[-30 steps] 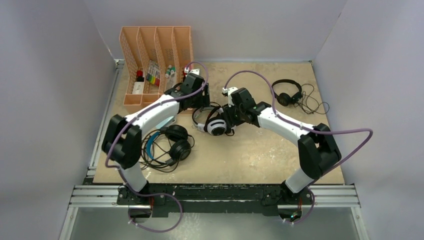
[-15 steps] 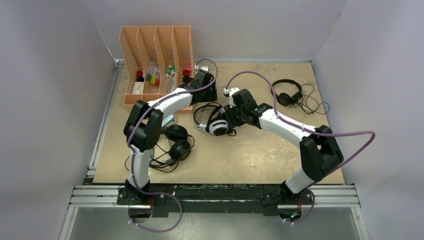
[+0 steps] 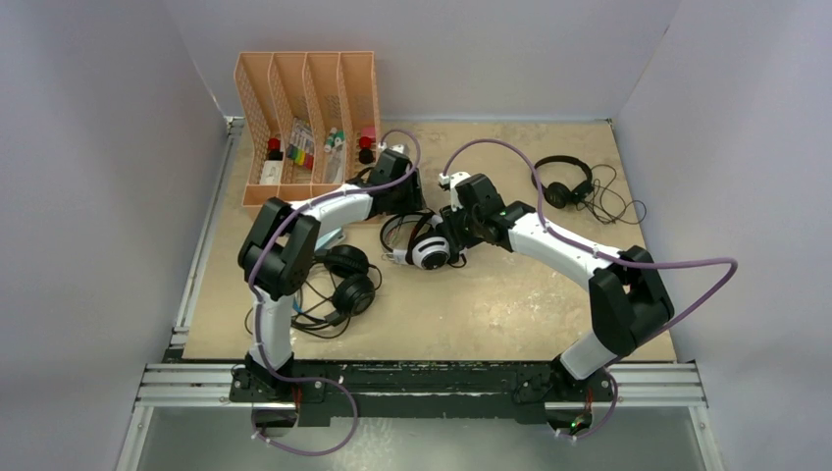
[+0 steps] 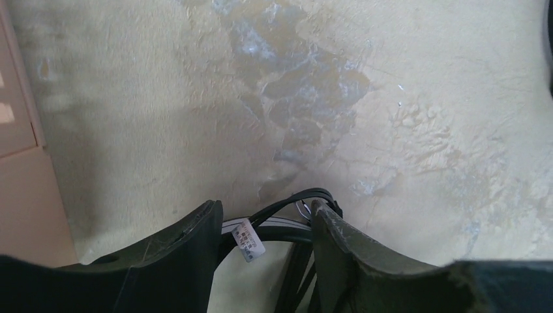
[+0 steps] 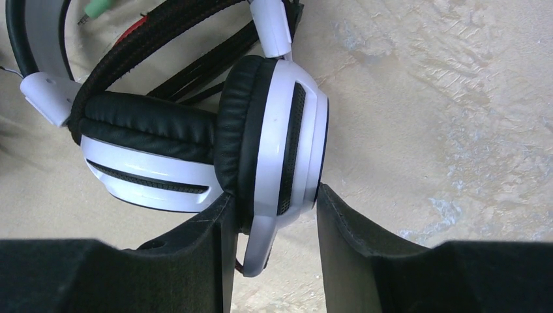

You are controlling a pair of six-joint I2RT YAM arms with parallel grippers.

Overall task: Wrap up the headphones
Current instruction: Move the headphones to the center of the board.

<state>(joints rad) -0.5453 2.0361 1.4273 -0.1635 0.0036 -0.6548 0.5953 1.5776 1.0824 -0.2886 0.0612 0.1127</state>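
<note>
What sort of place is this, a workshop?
Probably a robot test booth: left arm and right arm bolted to a metal rail, plain grey walls around a worn tabletop, a white-and-black headset as prop.

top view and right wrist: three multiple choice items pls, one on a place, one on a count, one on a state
1. Where does the slim black headset lie? A near left B far right C centre
2. How many headsets are on the table? A two B four C three
3. The right gripper is: A shut on a white ear cup B open over bare table C out of view

1 B, it sits by the far right corner.
2 C, white headset, blue-banded headset and the black one.
3 A, its fingers press both sides of the cup.
</note>
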